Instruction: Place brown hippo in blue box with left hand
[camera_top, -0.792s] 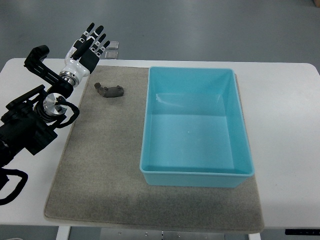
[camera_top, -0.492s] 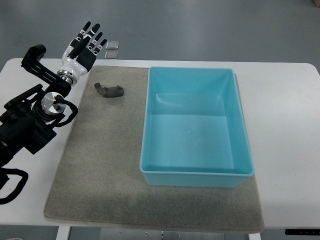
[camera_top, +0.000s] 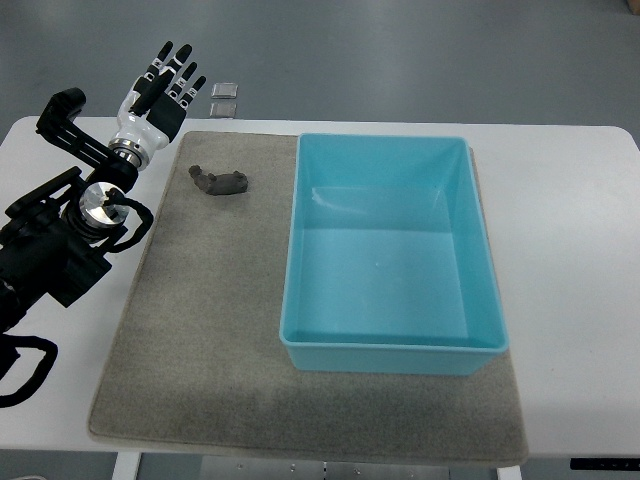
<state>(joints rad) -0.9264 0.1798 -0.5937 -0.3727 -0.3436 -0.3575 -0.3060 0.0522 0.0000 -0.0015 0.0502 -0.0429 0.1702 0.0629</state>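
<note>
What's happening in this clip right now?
The robot's left hand hovers with fingers spread and holds nothing, beyond the far-left corner of the grey mat. The brown hippo lies untouched on the mat, between that hand and the blue box, which is empty. No right arm shows.

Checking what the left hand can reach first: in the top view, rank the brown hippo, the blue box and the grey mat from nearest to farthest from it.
From the left hand, open at the table's far left corner:
1. Grey mat: its far left corner lies just beside the hand.
2. Brown hippo: on the mat, to the hand's right and nearer the robot.
3. Blue box: farther right.
</note>
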